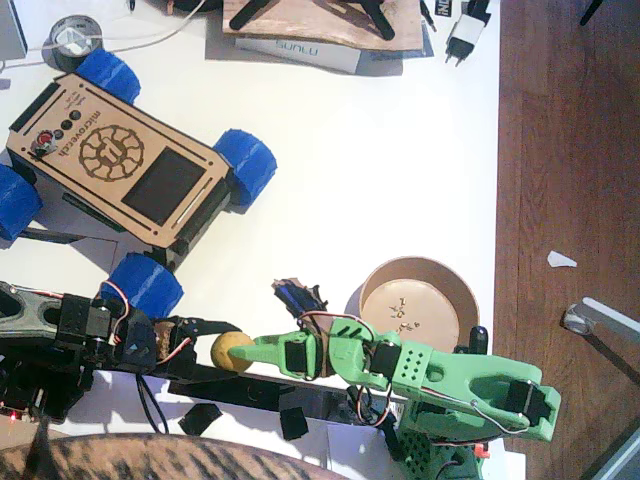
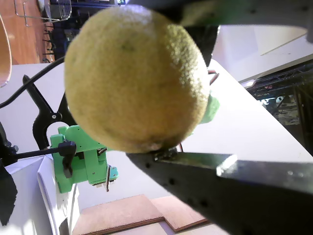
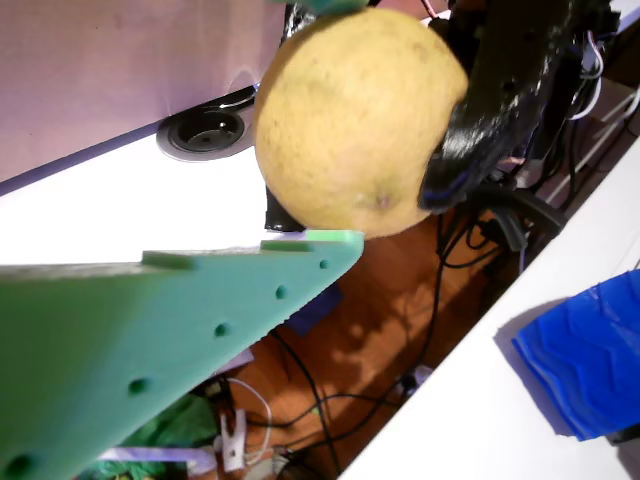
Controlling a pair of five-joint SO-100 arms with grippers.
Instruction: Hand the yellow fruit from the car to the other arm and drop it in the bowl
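One yellow fruit (image 1: 231,352), two sets of jaws on it at the worktop's (image 1: 400,160) near edge.
Black left gripper (image 1: 205,342) and green right gripper (image 1: 262,352) both pinch it; one car (image 1: 115,160) and one bowl (image 1: 418,300) sit apart.

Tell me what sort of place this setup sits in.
Probably a hobby or maker workspace, not a factory: a white table on a wooden floor, a laser-cut wooden car, a roll of tape, a plug adapter, and loose cables under the desk.
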